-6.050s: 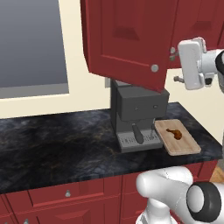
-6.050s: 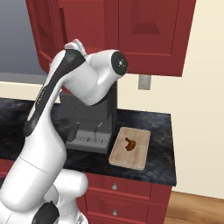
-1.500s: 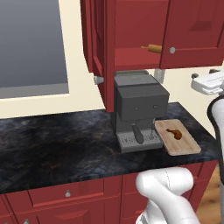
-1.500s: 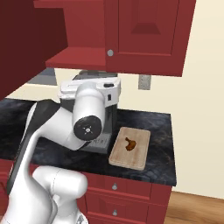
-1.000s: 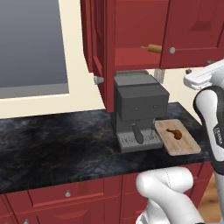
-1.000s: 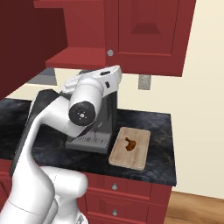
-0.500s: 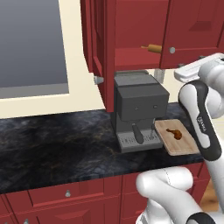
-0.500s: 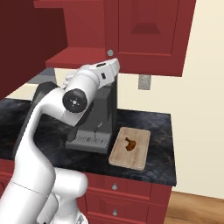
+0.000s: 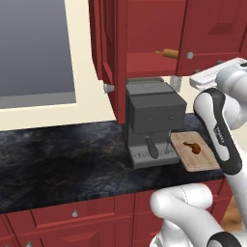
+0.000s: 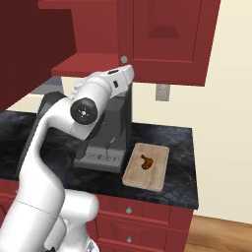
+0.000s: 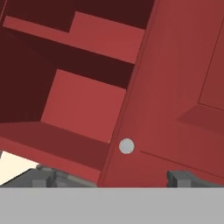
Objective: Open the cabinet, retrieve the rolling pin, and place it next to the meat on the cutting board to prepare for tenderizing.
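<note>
Cabinet (image 9: 116,53) stands with its left door swung wide toward the window side, edge-on in the left base view, baring the red shelf (image 9: 144,63). On that shelf, at the right end of the opening, lies the rolling pin (image 9: 167,52), one handle pointing left and its far part hidden behind the shut right door (image 9: 212,34). Below sits the grey coffee machine (image 9: 153,120), and just right of it the cutting board (image 9: 195,151) with the meat (image 9: 192,146) on it. Farther right the arm rises, its hand close under the right door near the knob (image 11: 126,146); in the hand view the gripper (image 11: 113,178) has its fingertips (image 11: 43,179) spread wide apart with nothing between them. The main risk, as I judge it, is that the hand faces the shut door rather than the opening: a straight push forward would strike the panel or knob. The pin is also partly tucked behind that door, so a grasp near its exposed handle could tip or roll it off the shelf onto the machine or counter (image 9: 58,154).
</note>
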